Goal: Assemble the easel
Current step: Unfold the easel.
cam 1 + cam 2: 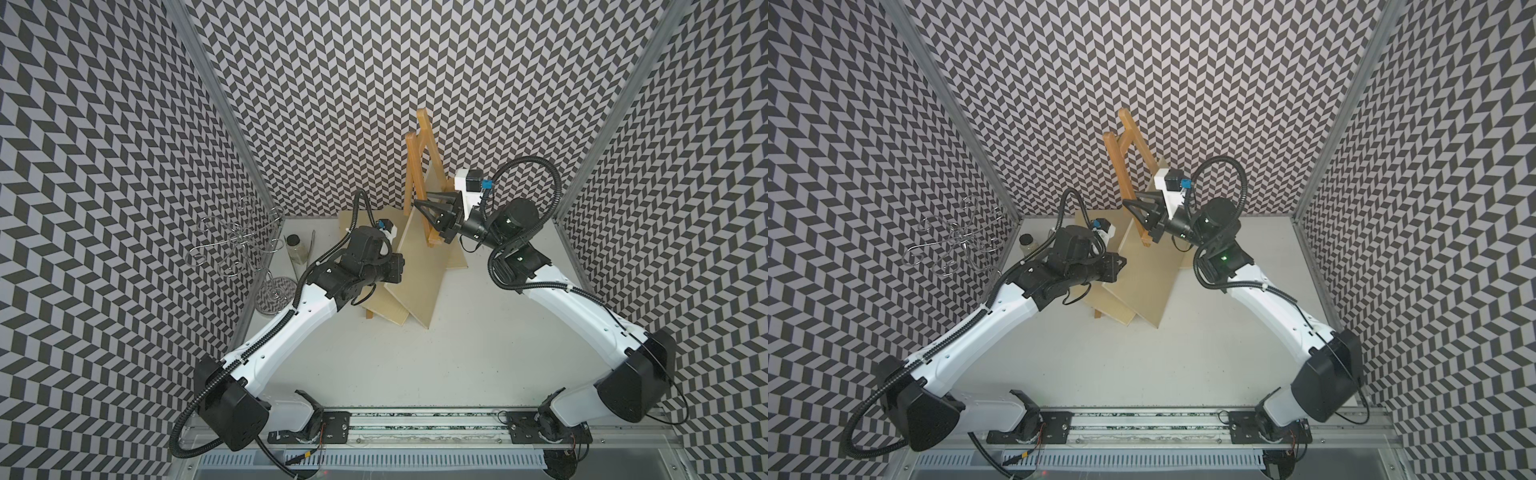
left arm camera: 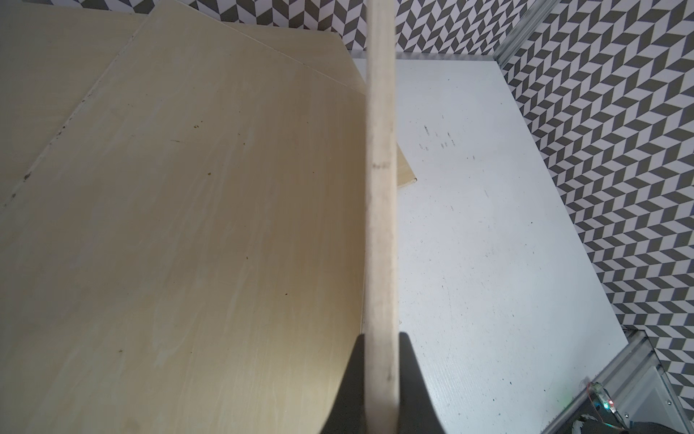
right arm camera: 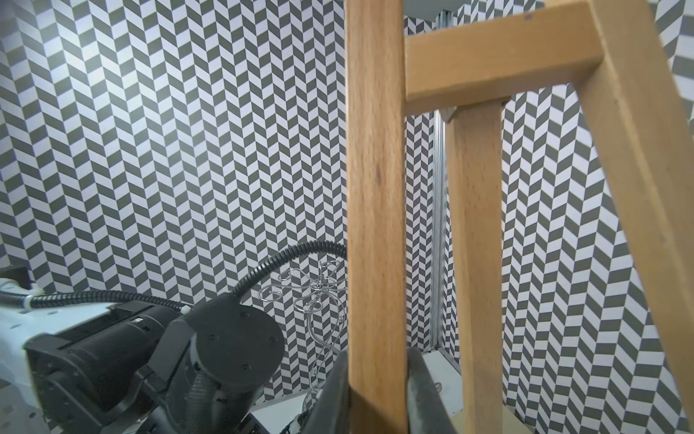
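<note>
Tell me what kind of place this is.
Likely a robot lab test cell: a left arm and right arm bolted to a rail, a white tabletop, and chevron-patterned walls enclosing three sides.

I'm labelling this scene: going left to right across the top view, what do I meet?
Chrome wire stand → clear glass jar → left gripper → brown wooden easel frame. The tilted pale plywood board and the right gripper overlap the frame, so they are left out.
</note>
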Robot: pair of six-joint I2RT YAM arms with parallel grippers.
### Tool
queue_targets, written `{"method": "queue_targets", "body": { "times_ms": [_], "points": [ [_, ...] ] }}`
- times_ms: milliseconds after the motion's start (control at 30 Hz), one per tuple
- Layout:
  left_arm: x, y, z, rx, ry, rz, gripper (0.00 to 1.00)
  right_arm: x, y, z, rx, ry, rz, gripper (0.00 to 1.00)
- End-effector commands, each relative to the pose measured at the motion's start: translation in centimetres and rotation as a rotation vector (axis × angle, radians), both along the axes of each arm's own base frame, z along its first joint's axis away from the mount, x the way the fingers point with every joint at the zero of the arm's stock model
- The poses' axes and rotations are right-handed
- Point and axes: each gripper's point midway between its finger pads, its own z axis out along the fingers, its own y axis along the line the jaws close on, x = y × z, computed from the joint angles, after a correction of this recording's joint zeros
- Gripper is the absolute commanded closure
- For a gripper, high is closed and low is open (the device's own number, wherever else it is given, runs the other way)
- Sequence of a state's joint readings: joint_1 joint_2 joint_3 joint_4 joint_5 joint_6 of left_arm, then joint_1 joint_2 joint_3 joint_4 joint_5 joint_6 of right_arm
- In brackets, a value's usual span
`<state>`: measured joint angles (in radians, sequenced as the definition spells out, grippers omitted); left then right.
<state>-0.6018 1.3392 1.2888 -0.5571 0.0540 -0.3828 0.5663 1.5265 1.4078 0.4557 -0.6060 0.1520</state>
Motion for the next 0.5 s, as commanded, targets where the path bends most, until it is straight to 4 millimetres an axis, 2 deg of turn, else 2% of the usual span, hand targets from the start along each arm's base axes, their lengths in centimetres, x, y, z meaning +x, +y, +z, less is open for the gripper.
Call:
{"method": "queue_targets", "body": {
  "times_ms": [0, 100, 167, 467],
  "points": [
    [2.2, 0.1, 4.1, 0.007, -0.198, 0.021, 1.0, 0.1, 0.5, 1.1, 0.046, -0.061, 0.022, 1.0],
    [2.3, 0.2, 4.1, 0.01, -0.2, 0.024, 1.0, 1.0, 0.8, -0.4, 0.019, -0.038, 0.0, 1.0],
    [2.3, 0.2, 4.1, 0.013, -0.2, 0.028, 1.0, 0.8, 0.2, -1.0, 0.009, -0.033, -0.026, 1.0],
    [2.6, 0.4, 4.1, 0.022, -0.203, 0.038, 1.0, -0.8, -5.6, -2.6, -0.027, -0.006, -0.164, 1.0]
  ]
}}
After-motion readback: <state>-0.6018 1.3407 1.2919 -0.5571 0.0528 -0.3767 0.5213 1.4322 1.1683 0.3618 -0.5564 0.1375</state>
